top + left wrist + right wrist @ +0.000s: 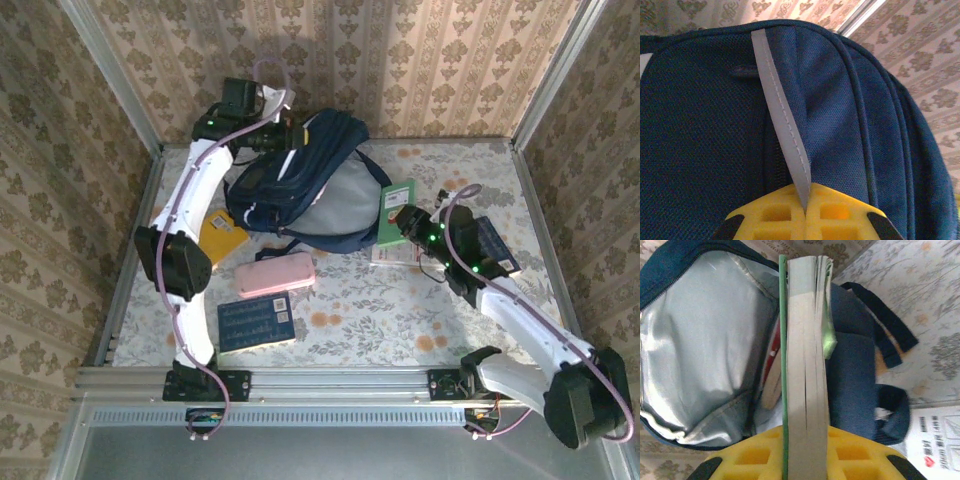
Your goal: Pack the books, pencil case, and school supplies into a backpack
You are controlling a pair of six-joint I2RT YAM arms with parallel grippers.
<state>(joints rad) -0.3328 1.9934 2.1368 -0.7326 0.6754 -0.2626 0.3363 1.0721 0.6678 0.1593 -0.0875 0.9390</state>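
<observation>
- Overhead first: backpack (270, 190) lies at back-centre of the counter (400, 320), open mouth facing the R arm.
- L wrist cam, close up: left pincer (805, 212) pressed together on a grey tab (782, 125) at the pack's top seam. The tab runs up over navy mesh. From overhead the L arm reaches to that same top edge.
- R wrist cam: right pincer (805, 452) pinching a green pad (805, 340) edge-on, pages showing, at the pack's mouth. Silver lining (705, 340) is to its left, w/ a red pack (773, 347) peeking from behind the pad.
- Overhead gives the pad's flat green face w/ white label.
- White strip (937, 440) lies on the counter by the R pincer.
- Overhead, front-left: pencil case (275, 273), w/ blue book (255, 323) nearer the arms. Yellow book (225, 240) sits partly under the L arm, beside the pack.
</observation>
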